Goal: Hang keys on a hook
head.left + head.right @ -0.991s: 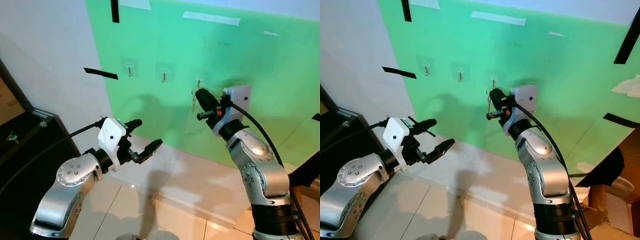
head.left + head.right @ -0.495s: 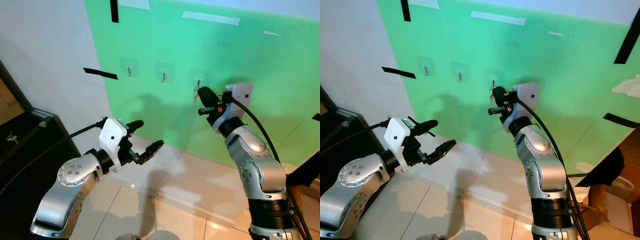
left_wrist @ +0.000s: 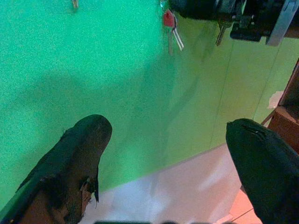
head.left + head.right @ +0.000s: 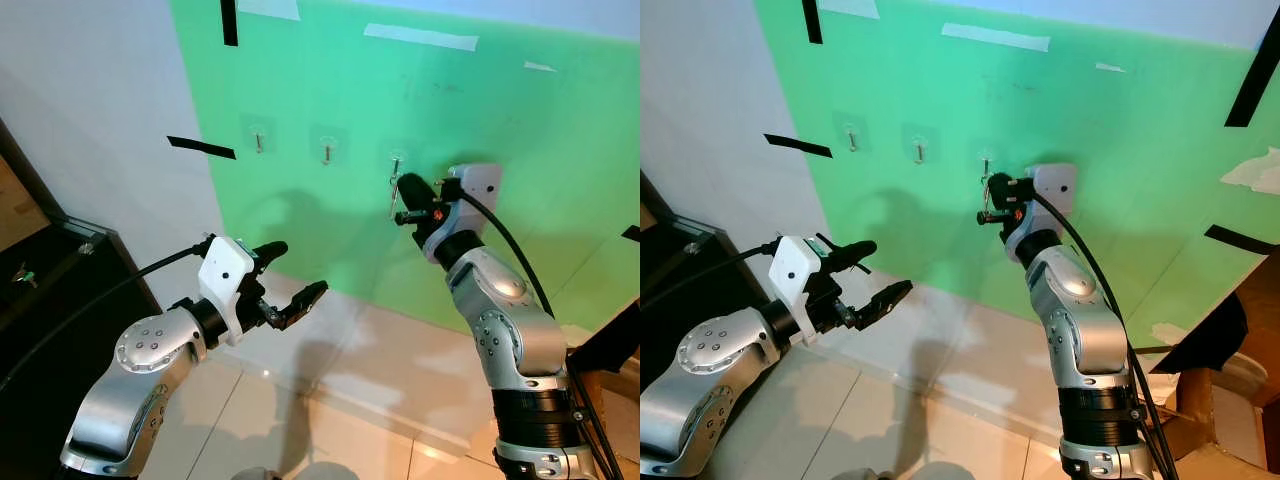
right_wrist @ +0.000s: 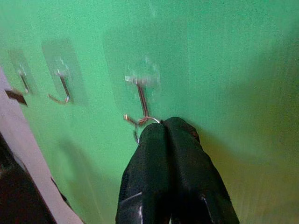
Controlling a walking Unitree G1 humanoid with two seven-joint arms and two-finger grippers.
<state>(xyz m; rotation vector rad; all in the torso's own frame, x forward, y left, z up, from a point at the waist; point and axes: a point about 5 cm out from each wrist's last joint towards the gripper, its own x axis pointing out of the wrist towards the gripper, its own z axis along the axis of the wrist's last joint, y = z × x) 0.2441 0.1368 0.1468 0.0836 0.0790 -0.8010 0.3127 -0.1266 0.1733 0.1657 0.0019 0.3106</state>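
- While the right gripper is raised against the green wall, its two black fingers are pressed together on the key ring, right at the foot of the third hook from the left.
- Keys hang below that gripper's tip at about 6 o'clock, red tag on top, silver blades under it; in the left eye view they show as a thin silver strip just at 9 o'clock of the fingertips.
- Ring looks touching or looped at the hook's curl in the right wrist view; can't tell if it is fully seated.
- Two more clear-backed hooks sit on the wall at 9 o'clock of the third one: middle hook and far hook, both bare.
- Left gripper held low, well apart from the wall hooks, at roughly 7 o'clock of the keys; fingers spread wide, holding nothing.
- Black tape strip on the wall at 9 o'clock of the far hook.
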